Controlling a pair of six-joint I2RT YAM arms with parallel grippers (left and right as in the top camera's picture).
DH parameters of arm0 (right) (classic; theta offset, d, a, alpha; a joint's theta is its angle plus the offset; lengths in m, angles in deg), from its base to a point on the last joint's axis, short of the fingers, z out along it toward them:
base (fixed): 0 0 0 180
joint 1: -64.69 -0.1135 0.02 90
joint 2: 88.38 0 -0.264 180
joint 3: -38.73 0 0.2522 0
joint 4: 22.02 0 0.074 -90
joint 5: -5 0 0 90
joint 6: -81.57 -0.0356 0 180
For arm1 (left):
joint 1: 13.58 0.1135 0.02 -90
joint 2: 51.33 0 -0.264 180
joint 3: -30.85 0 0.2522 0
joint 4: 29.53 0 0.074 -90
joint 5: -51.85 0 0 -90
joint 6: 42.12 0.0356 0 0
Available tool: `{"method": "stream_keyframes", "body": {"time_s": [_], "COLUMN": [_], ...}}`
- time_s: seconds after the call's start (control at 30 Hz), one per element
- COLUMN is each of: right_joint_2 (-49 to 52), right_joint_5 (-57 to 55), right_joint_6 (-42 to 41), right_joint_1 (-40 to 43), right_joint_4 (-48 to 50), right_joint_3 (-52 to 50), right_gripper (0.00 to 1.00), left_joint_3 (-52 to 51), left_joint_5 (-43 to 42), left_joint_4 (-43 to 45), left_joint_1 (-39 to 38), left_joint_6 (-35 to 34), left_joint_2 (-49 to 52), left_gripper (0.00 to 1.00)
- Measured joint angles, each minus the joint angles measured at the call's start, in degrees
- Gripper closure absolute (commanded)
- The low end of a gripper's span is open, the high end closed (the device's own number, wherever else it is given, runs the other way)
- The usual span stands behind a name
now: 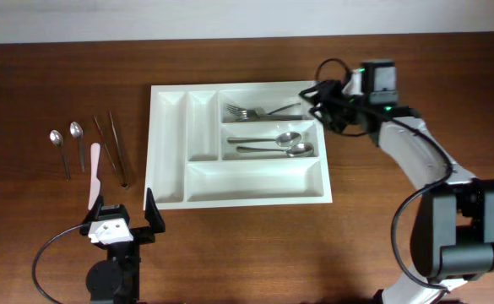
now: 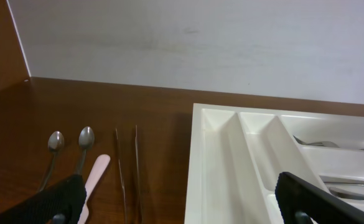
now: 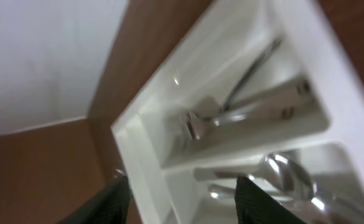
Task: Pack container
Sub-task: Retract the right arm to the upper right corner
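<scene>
Forks (image 1: 248, 111) and two spoons (image 1: 285, 143) lie packed in the white tray (image 1: 255, 203), but two loose spoons (image 1: 66, 145), a pink spatula (image 1: 95, 171) and thin tongs (image 1: 116, 150) wait on the counter (image 1: 52, 76) beside it, with left jaws and right jaws both released and empty.

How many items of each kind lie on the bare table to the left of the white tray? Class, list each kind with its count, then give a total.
Spoons: 2
Thin metal sticks: 2
Flat pink stick: 1
Total: 5
</scene>
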Motion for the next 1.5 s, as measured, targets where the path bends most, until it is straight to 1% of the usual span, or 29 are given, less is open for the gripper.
{"method": "stream_keyframes", "body": {"time_s": [0.03, 0.1, 0.17, 0.2, 0.27, 0.3, 0.43, 0.53, 0.6, 0.7, 0.8, 0.87, 0.97, 1.07, 1.1, 1.23, 1.3, 1.4, 1.5], "right_joint_2": [-0.2, -0.6, -1.0, -1.1, -1.4, -1.6, -2.4, -2.4, -2.4, -2.4, -2.4, -2.4, -2.5, -2.9, -3.0, -3.2, -3.1, -3.1, -3.1], "right_joint_5": [0.7, 1.9, 3.8, 4.6, 6.3, 6.8, 6.4, 1.5, -4.4, -13.3, -19.9, -22.7, -25.7, -26.9, -27.1, -27.8, -27.8, -28.0, -28.1], "right_joint_6": [0.1, 0.6, 3.3, 4.9, 10.2, 12.3, 23.4, 31.0, 35.3, 39.7, 42.6, 43.6, 45.1, 45.6, 45.7, 46.5, 46.6, 46.5, 46.5], "right_joint_1": [1.6, 4.0, 6.8, 8.0, 10.2, 10.8, 13.0, 15.1, 17.3, 20.9, 24.1, 25.7, 26.9, 26.9, 26.9, 26.9, 26.9, 26.9, 26.9], "right_joint_4": [0.3, 1.4, 1.9, 2.1, 1.2, 0.4, -8.2, -16.0, -22.0, -30.0, -36.8, -40.5, -45.6, -49.2, -49.8, -52.6, -52.8, -52.8, -52.8], "right_joint_3": [0.5, 1.2, 2.6, 3.3, 4.8, 5.2, 6.6, 6.9, 7.5, 10.5, 16.4, 21.2, 28.7, 32.9, 33.3, 33.7, 33.7, 33.7, 33.7], "right_gripper": [0.50, 0.52, 0.56, 0.56, 0.57, 0.59, 0.60, 0.60, 0.60, 0.59, 0.59, 0.49, 0.29, 0.11, 0.01, 0.01, 0.01, 0.01, 0.01], "left_joint_3": [0.0, 0.0, 0.0, 0.0, 0.0, 0.0, 0.0, 0.0, 0.0, 0.0, 0.0, 0.0, 0.0, 0.0, 0.0, 0.0, 0.2, 2.6, 8.7], "left_joint_5": [0.0, 0.0, 0.0, 0.0, 0.0, 0.0, 0.0, 0.0, 0.0, 0.0, 0.0, 0.0, 0.0, -0.1, -0.2, -0.9, -2.5, -4.1, -3.8], "left_joint_4": [0.0, 0.0, 0.0, 0.0, 0.0, 0.0, 0.0, 0.0, 0.0, 0.0, 0.0, 0.0, 0.0, 0.0, 0.2, 1.1, 0.2, -5.1, -12.3], "left_joint_1": [0.0, 0.0, 0.0, 0.0, 0.0, 0.0, 0.0, 0.0, 0.0, 0.0, 0.0, 0.0, 0.0, 0.0, 0.0, 0.0, 0.0, 0.0, 0.0], "left_joint_6": [0.0, 0.0, 0.0, 0.0, 0.0, 0.0, 0.0, 0.0, 0.0, 0.0, 0.0, 0.0, 0.0, 0.0, 0.0, 0.0, -0.1, -0.7, -1.3], "left_joint_2": [0.0, 0.0, 0.0, 0.0, 0.0, 0.0, 0.0, 0.0, 0.0, 0.0, 0.0, 0.0, 0.0, 0.0, 0.0, 0.0, 0.0, 0.1, 1.6], "left_gripper": [0.01, 0.01, 0.01, 0.01, 0.01, 0.01, 0.01, 0.01, 0.01, 0.01, 0.01, 0.01, 0.01, 0.01, 0.01, 0.01, 0.01, 0.01, 0.01]}}
